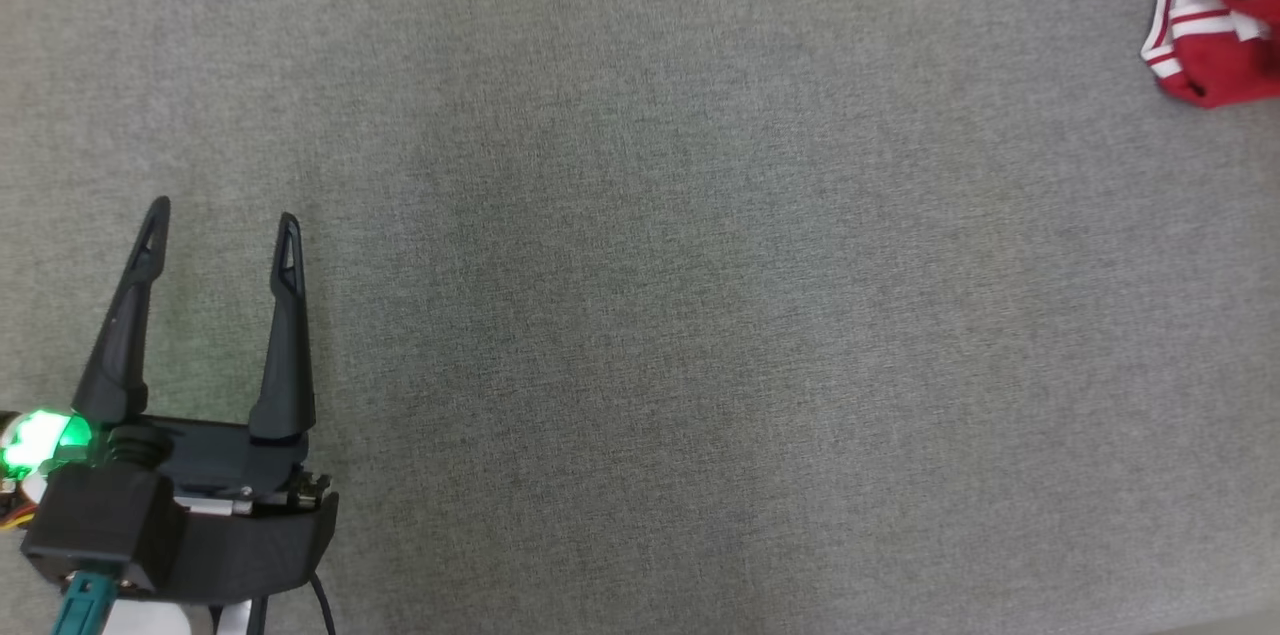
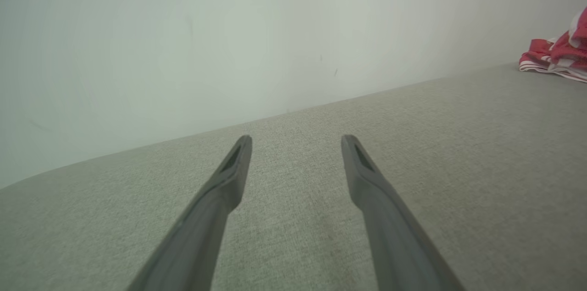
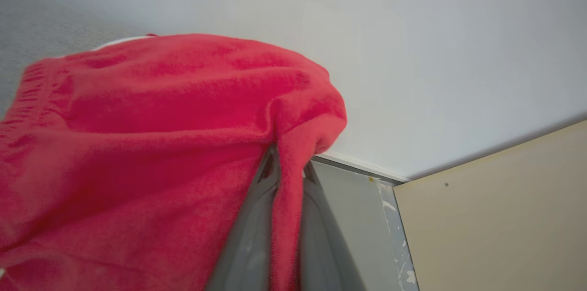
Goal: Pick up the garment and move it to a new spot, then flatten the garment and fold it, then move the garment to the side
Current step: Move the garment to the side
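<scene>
Right wrist view: the right gripper (image 3: 290, 161) pinches a fold of the red garment (image 3: 137, 121), at the far right edge of the grey surface (image 1: 640, 315). The left gripper (image 1: 223, 213) gapes empty. Moving, flattening and folding seemingly remain.

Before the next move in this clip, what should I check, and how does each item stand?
1. Right gripper shut on the garment: ok, cloth pinched between its fingers.
2. Left gripper open, holding nothing: ok.
3. Left gripper apart from garment: ok, far across the grey surface.
4. Garment lifted off the surface: not ok, its striped edge seems to lie there.
5. Whole garment in head view: not ok, cut by the frame's corner.
</scene>
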Controlling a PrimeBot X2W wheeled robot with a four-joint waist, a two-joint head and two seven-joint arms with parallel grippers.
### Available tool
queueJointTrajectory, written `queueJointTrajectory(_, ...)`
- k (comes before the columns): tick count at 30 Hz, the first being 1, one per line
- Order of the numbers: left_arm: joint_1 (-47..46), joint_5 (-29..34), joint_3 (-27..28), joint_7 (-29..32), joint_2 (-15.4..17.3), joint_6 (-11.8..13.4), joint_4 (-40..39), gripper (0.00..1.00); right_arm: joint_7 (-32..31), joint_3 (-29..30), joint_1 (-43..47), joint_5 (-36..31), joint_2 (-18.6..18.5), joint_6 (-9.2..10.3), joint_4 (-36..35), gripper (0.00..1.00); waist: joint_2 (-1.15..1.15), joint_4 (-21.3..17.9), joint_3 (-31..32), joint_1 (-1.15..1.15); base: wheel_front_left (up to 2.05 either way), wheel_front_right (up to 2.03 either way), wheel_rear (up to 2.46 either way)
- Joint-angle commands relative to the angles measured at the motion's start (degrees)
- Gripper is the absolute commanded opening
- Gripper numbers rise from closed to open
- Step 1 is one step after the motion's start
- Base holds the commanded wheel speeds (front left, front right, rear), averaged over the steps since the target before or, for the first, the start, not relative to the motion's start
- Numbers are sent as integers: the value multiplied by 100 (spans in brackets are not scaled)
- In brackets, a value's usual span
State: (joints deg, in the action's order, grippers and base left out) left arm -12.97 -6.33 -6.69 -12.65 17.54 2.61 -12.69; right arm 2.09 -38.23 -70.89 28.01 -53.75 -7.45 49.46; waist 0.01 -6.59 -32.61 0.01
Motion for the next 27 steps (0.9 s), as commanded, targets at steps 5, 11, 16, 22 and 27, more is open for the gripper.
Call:
queueJointTrajectory(5,-21,60,29,72,75,63,-224,100,-46,91,-190,-191,24,-2,383,0,-1,19,-173,-1,0,0,0)
queueJointTrajectory(11,611,-327,297,-131,-9,250,613,100,1114,821,23,-622,904,-2,440,100,-1,-38,1136,-1,0,0,0)
queueJointTrajectory(16,911,-529,427,-153,-72,299,928,100,1269,1305,652,-559,1360,-2,-11,100,-1,48,1727,-1,0,0,0)
queueJointTrajectory(22,1194,-674,442,-195,-189,313,1197,100,1307,2090,1794,-662,1927,-2,-646,100,-1,184,2351,-1,0,0,0)
queueJointTrajectory(27,1355,-721,360,-205,-242,276,1400,100,1307,2730,2736,-938,2350,-2,-1236,100,-1,314,2757,-1,0,0,0)
